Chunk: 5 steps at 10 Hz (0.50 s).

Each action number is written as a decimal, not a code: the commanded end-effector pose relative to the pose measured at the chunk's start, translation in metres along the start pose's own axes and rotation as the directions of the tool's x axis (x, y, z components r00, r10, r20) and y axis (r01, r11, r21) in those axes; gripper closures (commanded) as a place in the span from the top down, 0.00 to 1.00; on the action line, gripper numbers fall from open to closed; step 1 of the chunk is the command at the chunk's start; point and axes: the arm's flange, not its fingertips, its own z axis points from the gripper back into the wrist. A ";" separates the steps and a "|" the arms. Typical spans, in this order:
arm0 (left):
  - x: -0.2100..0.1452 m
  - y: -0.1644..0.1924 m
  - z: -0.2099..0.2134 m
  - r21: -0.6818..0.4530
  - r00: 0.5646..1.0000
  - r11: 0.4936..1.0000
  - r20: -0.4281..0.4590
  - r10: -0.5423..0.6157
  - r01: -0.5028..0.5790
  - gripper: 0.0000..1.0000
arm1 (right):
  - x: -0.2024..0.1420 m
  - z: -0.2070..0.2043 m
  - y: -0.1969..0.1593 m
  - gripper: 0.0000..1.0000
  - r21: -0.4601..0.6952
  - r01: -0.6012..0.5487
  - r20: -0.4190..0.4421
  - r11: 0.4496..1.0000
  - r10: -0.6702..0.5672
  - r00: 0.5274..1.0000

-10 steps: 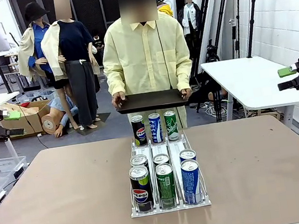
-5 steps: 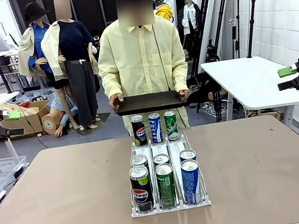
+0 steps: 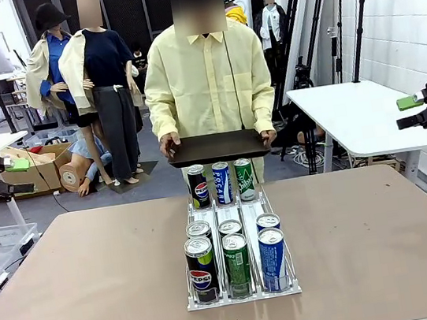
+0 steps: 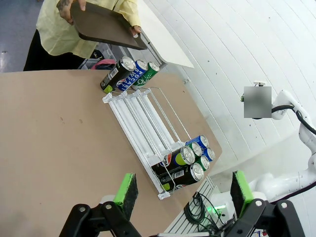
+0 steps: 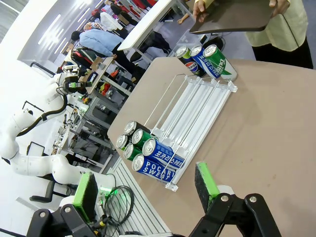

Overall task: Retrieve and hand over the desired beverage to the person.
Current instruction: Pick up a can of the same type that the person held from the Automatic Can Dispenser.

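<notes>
Beverage cans (image 3: 230, 228): nine are standing upright, six in a clear three-lane rack (image 3: 245, 297) at the middle of the desk (image 3: 93, 264) and three on the desk just past its far end. Each lane is carrying two cans, touching, at the robot's end, with bare rails beyond them. The near row, from the robot's left, is showing a Pepsi can (image 3: 201, 269), a green can (image 3: 237, 264) and a blue Pocari Sweat can (image 3: 273, 259). The far row is showing Pepsi, blue, green.

The person (image 3: 206, 81), in a pale-yellow shirt, is standing at the far edge of the desk and holding a dark flat tray (image 3: 218, 146) roughly level. One hand (image 3: 168, 144) is gripping its picture-left end, the other hand (image 3: 266, 133) its picture-right end. The tray is hanging just above and behind the far row of cans, apart from them.

The left pincer (image 3: 21, 176) is hanging beyond the desk's left side, well apart from the rack. In its wrist view (image 4: 184, 197) the jaws are standing wide apart and gripping nothing.

The right pincer (image 3: 406, 113) is hanging beyond the desk's right side, likewise well apart from the rack. In its wrist view (image 5: 145, 190) the jaws are spread wide and holding nothing.
</notes>
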 end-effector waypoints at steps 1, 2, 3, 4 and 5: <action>0.000 -0.002 0.002 -0.011 1.000 1.000 0.007 0.001 -0.001 1.00 | 0.002 -0.001 0.001 1.00 0.015 0.006 0.011 1.000 -0.006 1.000; 0.000 -0.002 0.002 -0.011 1.000 1.000 0.007 0.001 -0.001 1.00 | 0.002 -0.001 0.001 1.00 0.015 0.006 0.011 1.000 -0.006 1.000; 0.000 -0.002 0.002 -0.011 1.000 1.000 0.007 0.001 -0.001 1.00 | 0.002 -0.001 0.001 1.00 0.015 0.006 0.011 1.000 -0.006 1.000; 0.000 -0.002 0.002 -0.011 1.000 1.000 0.007 0.001 -0.001 1.00 | 0.002 -0.001 0.001 1.00 0.015 0.006 0.011 1.000 -0.006 1.000; 0.000 -0.002 0.002 -0.011 1.000 1.000 0.007 0.001 -0.001 1.00 | 0.002 -0.001 0.001 1.00 0.015 0.006 0.011 1.000 -0.006 1.000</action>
